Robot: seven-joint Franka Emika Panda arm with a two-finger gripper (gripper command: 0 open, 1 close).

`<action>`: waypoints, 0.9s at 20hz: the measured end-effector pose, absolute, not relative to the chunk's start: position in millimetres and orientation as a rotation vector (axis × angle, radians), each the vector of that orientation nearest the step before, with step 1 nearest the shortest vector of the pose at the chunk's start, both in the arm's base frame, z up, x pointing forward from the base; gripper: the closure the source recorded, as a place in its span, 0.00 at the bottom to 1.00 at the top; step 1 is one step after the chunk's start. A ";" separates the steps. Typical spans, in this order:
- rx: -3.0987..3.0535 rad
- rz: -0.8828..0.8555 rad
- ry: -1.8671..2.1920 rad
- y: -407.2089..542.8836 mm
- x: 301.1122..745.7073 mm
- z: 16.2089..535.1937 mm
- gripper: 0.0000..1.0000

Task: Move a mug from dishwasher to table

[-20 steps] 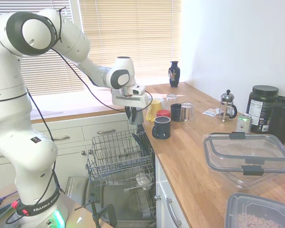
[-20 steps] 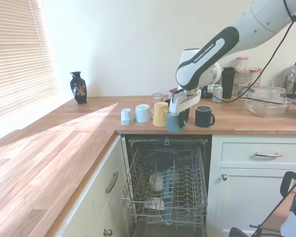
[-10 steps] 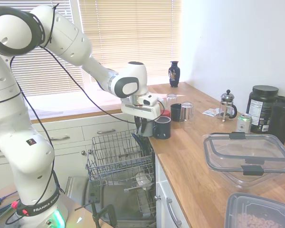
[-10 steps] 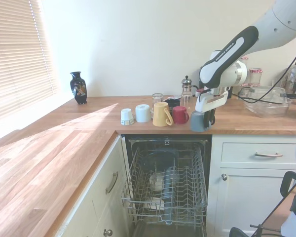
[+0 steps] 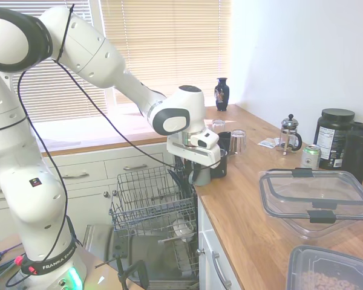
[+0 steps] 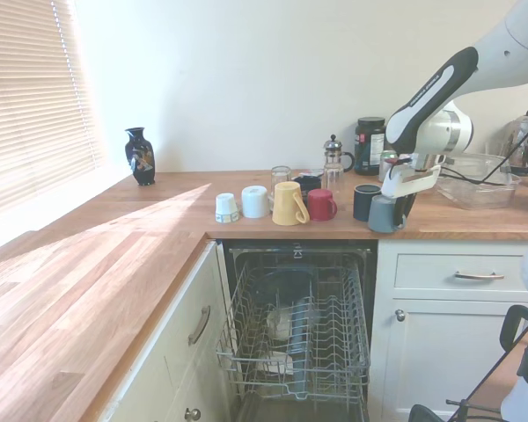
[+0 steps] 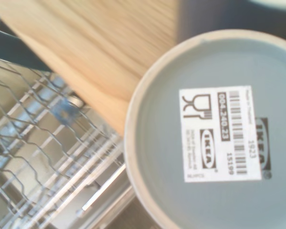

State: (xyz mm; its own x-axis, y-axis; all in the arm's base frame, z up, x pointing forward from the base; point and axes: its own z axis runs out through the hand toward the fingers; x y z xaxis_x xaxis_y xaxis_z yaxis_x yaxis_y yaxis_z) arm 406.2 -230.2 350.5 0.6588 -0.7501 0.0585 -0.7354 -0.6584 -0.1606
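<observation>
So in the last second the gripper [image 6: 394, 204], clamped on the mug [image 6: 383, 214], has slid it along past the other cups, and it's now low over the table [image 6: 458, 220] near the edge, pretty much ready to set down.

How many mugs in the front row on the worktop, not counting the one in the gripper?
5: small white cup, taller white cup, yellow mug, red mug, dark navy mug beside the held mug. Others behind are partly hidden.
</observation>
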 end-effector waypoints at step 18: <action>-2.682 -0.194 1.282 -315.6 426.1 333.9 1.00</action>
State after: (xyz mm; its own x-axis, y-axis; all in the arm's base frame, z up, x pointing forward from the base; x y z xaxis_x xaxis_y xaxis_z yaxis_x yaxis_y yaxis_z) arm 426.1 -315.6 333.9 0.6235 -0.7804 0.0473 -0.7594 -0.6188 -0.2010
